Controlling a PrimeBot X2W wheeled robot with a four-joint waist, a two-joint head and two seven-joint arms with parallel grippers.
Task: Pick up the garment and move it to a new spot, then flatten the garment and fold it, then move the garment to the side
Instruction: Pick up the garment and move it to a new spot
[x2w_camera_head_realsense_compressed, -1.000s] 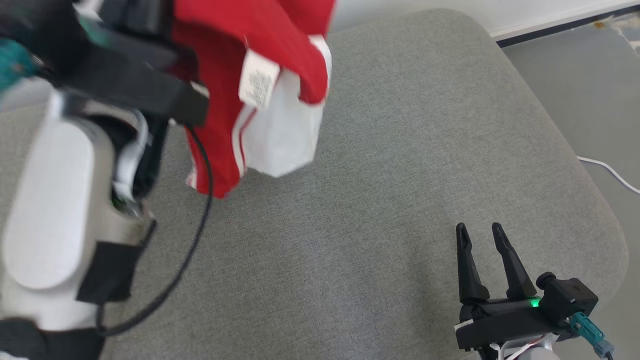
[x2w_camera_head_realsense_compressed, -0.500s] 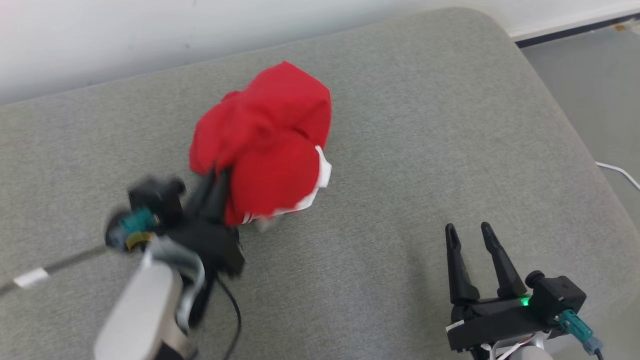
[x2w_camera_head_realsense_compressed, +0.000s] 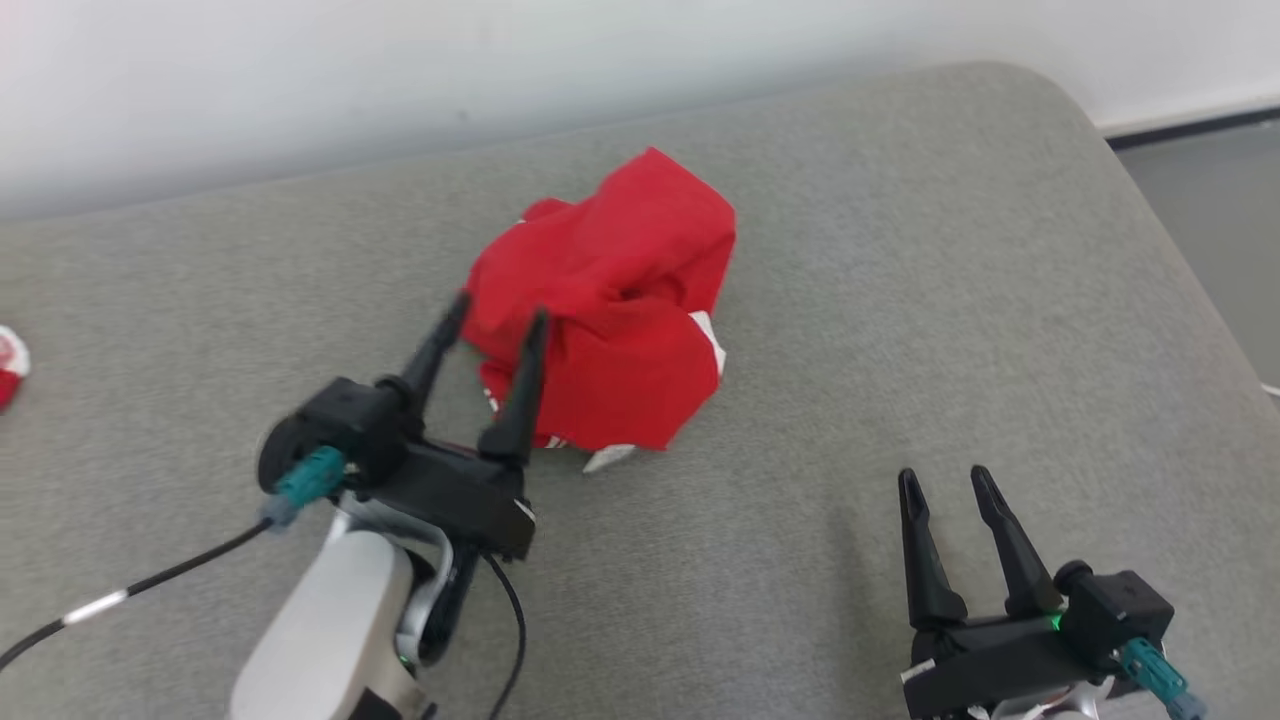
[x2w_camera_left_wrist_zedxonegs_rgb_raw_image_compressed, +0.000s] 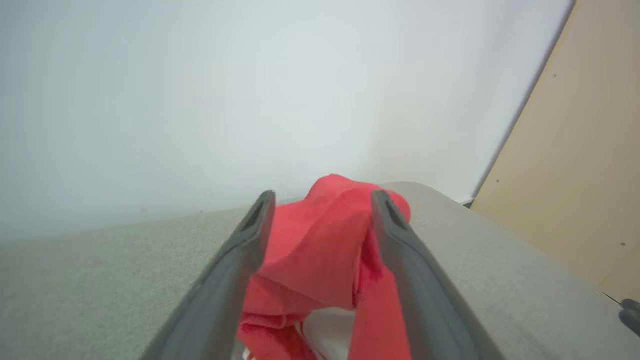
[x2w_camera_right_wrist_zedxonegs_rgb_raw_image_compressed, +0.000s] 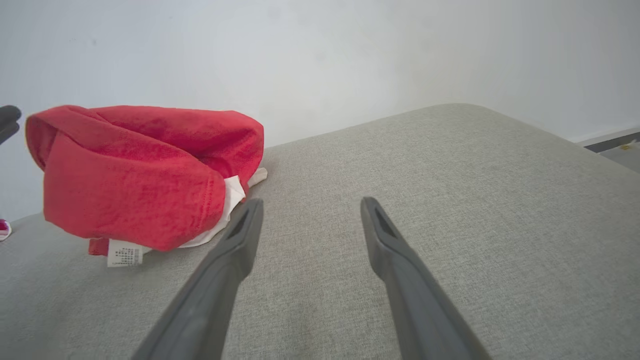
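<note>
The garment (x2w_camera_head_realsense_compressed: 615, 310) is red with white trim and lies in a crumpled heap on the grey cushioned surface (x2w_camera_head_realsense_compressed: 900, 280). A white label sticks out at its near edge. My left gripper (x2w_camera_head_realsense_compressed: 498, 308) stands open at the heap's left edge, its fingers spread and nothing clamped between them. In the left wrist view the garment (x2w_camera_left_wrist_zedxonegs_rgb_raw_image_compressed: 320, 260) bulges between and beyond the spread fingers of my left gripper (x2w_camera_left_wrist_zedxonegs_rgb_raw_image_compressed: 322, 197). My right gripper (x2w_camera_head_realsense_compressed: 945, 480) is open at the lower right, well apart from the cloth. In the right wrist view the garment (x2w_camera_right_wrist_zedxonegs_rgb_raw_image_compressed: 135, 175) lies to the left of my right gripper (x2w_camera_right_wrist_zedxonegs_rgb_raw_image_compressed: 310, 202).
A pale wall runs behind the grey surface. The cushion's rounded right edge drops to a grey floor (x2w_camera_head_realsense_compressed: 1215, 220). A small red and white object (x2w_camera_head_realsense_compressed: 10, 365) lies at the far left. A black cable (x2w_camera_head_realsense_compressed: 120, 600) trails from my left wrist. A tan panel (x2w_camera_left_wrist_zedxonegs_rgb_raw_image_compressed: 575, 165) stands at the right.
My left gripper brought the garment down from high up onto the cushion, then opened and let it go. The head camera shifted. The right gripper stayed open in place.
</note>
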